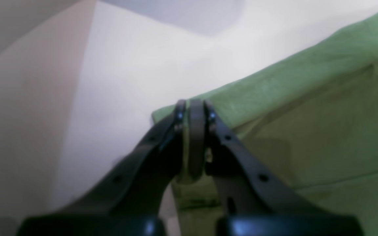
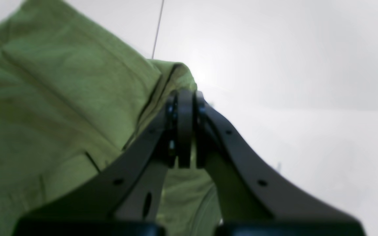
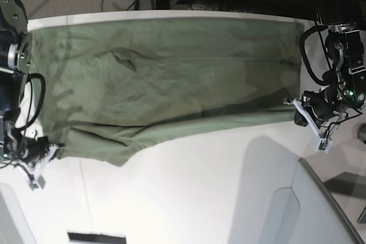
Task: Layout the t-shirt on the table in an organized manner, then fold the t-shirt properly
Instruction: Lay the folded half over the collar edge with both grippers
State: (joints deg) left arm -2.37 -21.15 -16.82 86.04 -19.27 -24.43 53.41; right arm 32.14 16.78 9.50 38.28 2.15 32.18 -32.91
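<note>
1. The t-shirt (image 3: 166, 78), olive green, lies stretched across the far half of the white table (image 3: 189, 198), its long upper edge running straight along the table's far side while the near edge sags unevenly toward the camera

2. The left gripper (image 1: 195, 108) has its jaws pinched together on a corner of the cloth; in the base view it sits at the shirt's right end, right at the near corner of the fabric

3. The right gripper (image 2: 185, 98) is likewise clamped on a folded corner of the fabric, where a doubled edge wraps just beyond the fingertips; in the base view it holds the near corner at the shirt's left end

4. With 1 arm at each end, the 2 grips look placed to draw the cloth taut between them, which would explain the smooth band along the middle and the straight far edge

5. A small pucker (image 3: 124, 59) remains in the upper left part of the fabric, and the near edge on the left hangs lower than on the right, so the garment is spread but not yet squared

6. Judged from this, the work is in the laying-out stage; no fold is made yet

7. A grey angled panel (image 3: 320, 204) stands at the near right, apart from the shirt
</note>
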